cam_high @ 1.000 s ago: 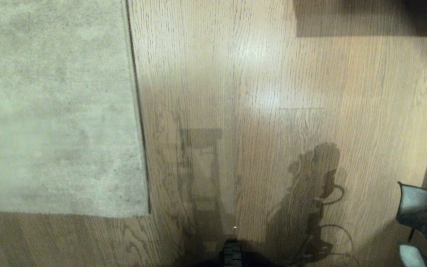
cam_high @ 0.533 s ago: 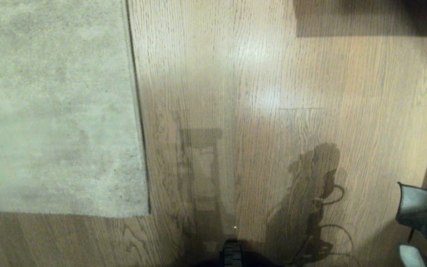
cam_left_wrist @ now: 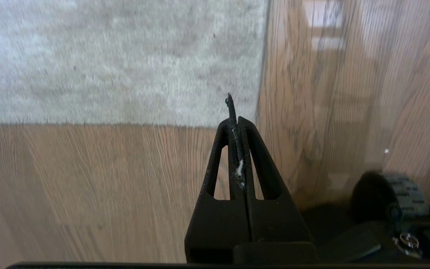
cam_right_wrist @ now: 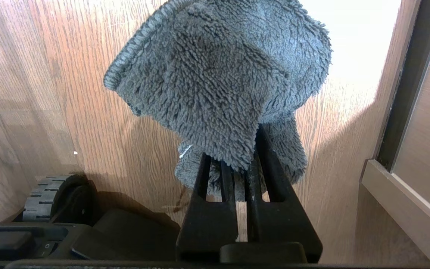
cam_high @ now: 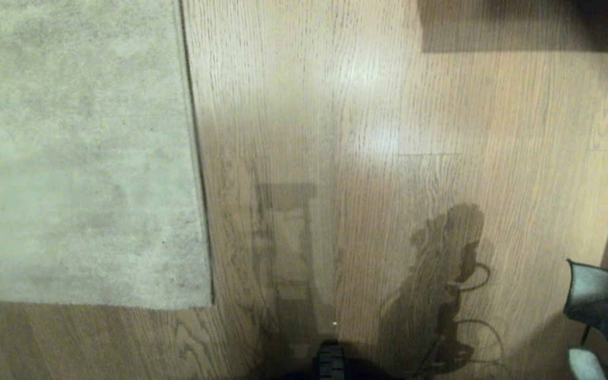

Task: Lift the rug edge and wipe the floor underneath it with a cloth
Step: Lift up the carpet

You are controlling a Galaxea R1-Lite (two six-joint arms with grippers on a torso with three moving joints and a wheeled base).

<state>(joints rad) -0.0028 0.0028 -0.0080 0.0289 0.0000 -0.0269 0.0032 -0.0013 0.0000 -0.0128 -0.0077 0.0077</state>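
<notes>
Head view, looking down: the rug edge (cam_high: 198, 174) runs as a straight border away from the robot on its left, ending in a near corner, lying flat on the floor (cam_high: 367, 105). That pale grey-beige rug fills the left part of the scene; light brown wood planks, marked with shadows, fill the rest. At the far right edge, low down, the cloth (cam_high: 599, 303) hangs dark grey above the floor, well apart from the rug. In the right wrist view, the right gripper (cam_right_wrist: 243, 164) has its black fingers clamped on the fluffy grey cloth (cam_right_wrist: 222, 82), which flops over the tips. In the left wrist view, the left gripper (cam_left_wrist: 236, 121) has its fingers pressed together, empty, above the floor just beside the rug corner (cam_left_wrist: 252, 119).
</notes>
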